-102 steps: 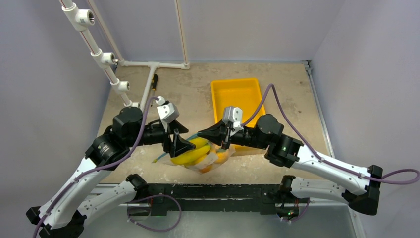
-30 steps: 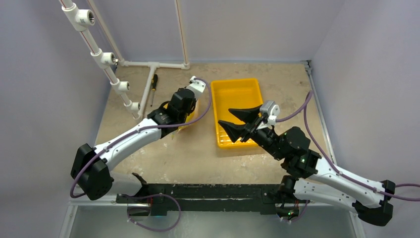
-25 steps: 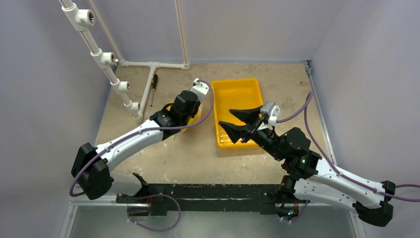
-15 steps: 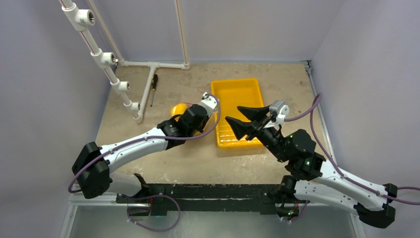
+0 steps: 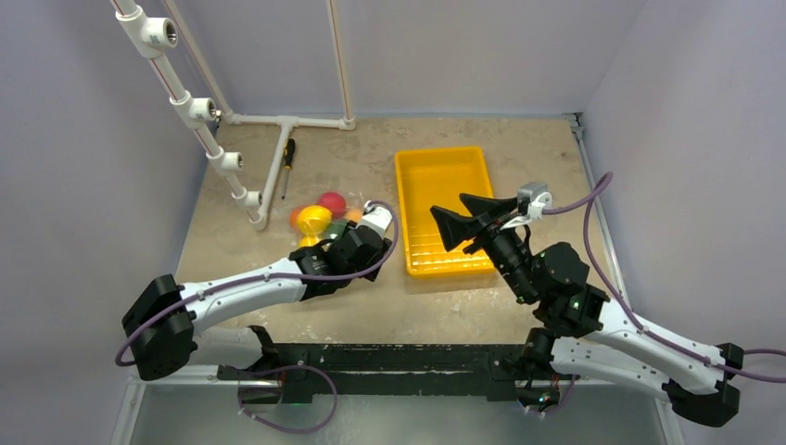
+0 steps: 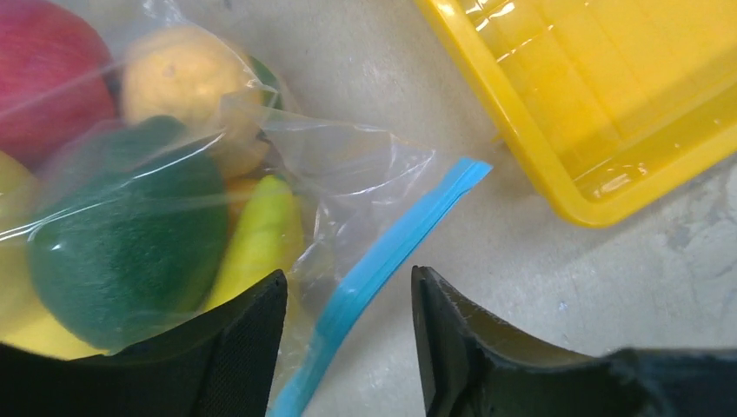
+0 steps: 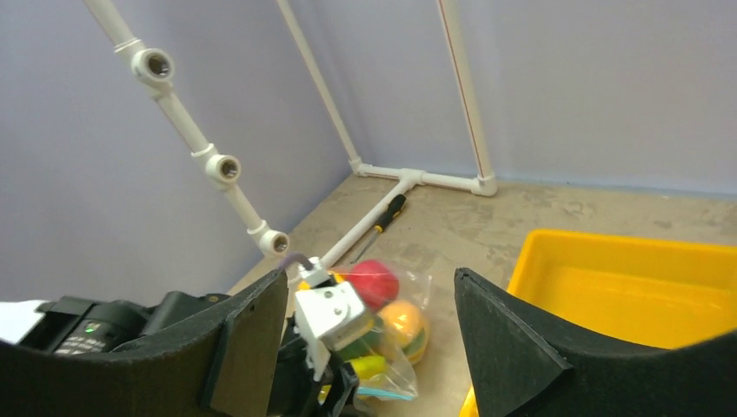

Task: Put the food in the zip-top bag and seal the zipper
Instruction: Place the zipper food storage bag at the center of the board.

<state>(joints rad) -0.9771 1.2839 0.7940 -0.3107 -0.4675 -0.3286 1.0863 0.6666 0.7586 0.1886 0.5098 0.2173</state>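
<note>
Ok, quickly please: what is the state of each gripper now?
Left gripper: open, holding nothing; the zipper shows between its fingers.
Right gripper: open, empty, above the yellow tray.

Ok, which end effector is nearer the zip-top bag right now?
Left. The left end effector is at the zip-top bag, open and straddling its zipper; the right end effector hangs open above the yellow tray.

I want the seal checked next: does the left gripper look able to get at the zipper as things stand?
Probably yes: the open left gripper hangs right over the zipper, with nothing between them.
</note>
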